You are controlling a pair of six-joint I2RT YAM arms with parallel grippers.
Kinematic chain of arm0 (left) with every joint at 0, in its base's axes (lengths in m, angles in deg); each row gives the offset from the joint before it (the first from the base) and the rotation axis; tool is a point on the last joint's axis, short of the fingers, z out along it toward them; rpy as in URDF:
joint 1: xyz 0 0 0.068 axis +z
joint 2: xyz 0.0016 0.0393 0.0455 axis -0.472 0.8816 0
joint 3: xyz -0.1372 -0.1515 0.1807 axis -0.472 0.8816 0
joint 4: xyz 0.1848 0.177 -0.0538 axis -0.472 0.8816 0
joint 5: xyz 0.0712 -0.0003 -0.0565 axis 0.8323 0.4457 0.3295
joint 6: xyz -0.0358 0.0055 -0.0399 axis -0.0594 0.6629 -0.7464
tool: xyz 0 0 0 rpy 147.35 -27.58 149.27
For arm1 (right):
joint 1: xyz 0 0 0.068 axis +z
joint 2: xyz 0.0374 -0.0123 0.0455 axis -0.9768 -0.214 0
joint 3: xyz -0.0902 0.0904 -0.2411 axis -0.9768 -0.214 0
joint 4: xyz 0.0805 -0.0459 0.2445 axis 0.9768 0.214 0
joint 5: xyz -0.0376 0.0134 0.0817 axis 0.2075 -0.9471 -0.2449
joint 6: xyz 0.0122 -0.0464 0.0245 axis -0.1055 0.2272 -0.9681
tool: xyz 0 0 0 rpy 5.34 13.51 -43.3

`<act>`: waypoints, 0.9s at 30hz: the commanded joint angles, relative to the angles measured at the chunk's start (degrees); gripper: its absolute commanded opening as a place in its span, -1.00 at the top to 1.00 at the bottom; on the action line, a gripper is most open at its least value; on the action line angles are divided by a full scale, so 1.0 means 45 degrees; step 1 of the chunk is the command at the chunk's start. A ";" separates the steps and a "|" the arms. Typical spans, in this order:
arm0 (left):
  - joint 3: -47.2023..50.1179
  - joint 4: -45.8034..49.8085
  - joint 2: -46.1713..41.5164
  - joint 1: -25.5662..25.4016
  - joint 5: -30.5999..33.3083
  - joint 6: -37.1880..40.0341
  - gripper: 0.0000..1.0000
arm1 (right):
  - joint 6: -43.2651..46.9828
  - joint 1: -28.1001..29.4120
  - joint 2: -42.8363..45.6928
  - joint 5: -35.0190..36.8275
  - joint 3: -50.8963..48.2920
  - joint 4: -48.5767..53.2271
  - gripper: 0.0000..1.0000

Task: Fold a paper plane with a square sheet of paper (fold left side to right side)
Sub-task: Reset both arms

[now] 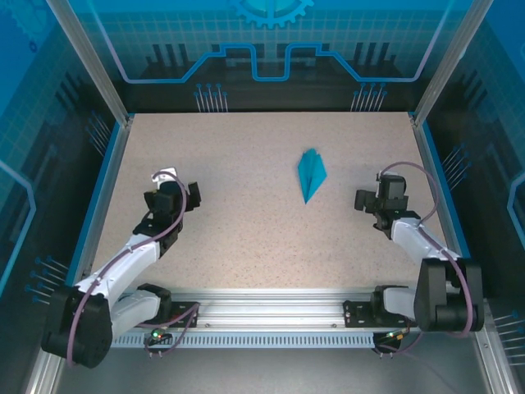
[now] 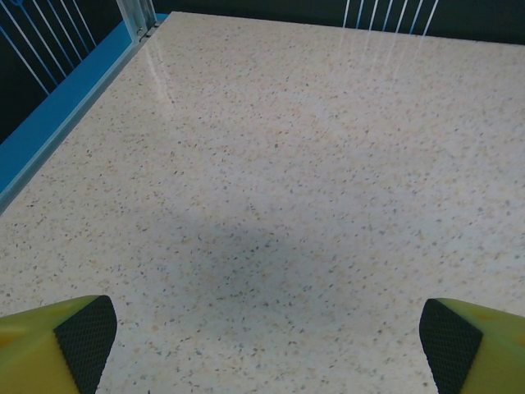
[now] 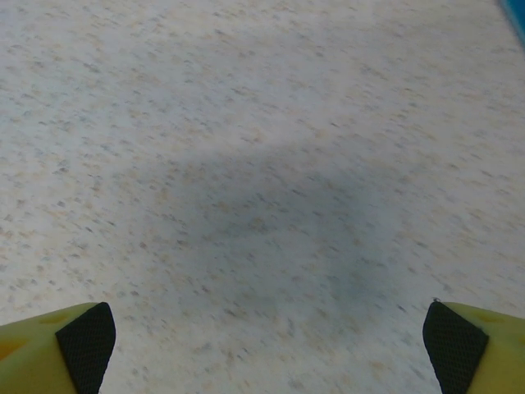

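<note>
Lying folded as a slim dart, the paper plane (image 1: 312, 174) is found on the table (image 1: 246, 246), right of centre. Folding is judged complete; no further grasp appears called for. The right gripper (image 1: 363, 199), spread and empty, is noted near it; the left gripper (image 1: 190, 195), likewise spread, well apart.

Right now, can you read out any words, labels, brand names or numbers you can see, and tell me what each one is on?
No text can be read anywhere.
The back panel carries a gear emblem and line graphics, no letters.
The paper plane is plain teal, unprinted.
The speckled table bears no markings.
</note>
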 commanded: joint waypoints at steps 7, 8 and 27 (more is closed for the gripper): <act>0.1290 -0.4293 0.1351 0.0555 -0.2375 0.2394 -0.97 | 0.1158 0.0365 -0.2242 -0.2993 -0.0322 -0.6377 -1.00; 0.1419 -0.4785 0.1508 0.0651 -0.2778 0.2515 -0.97 | 0.1421 0.0504 -0.2502 -0.3226 -0.0491 -0.6899 -1.00; 0.1401 -0.9465 0.5864 0.2888 -0.8038 0.2656 -0.97 | 0.2114 0.1113 -0.3066 -0.3022 -0.1524 -0.9150 -1.00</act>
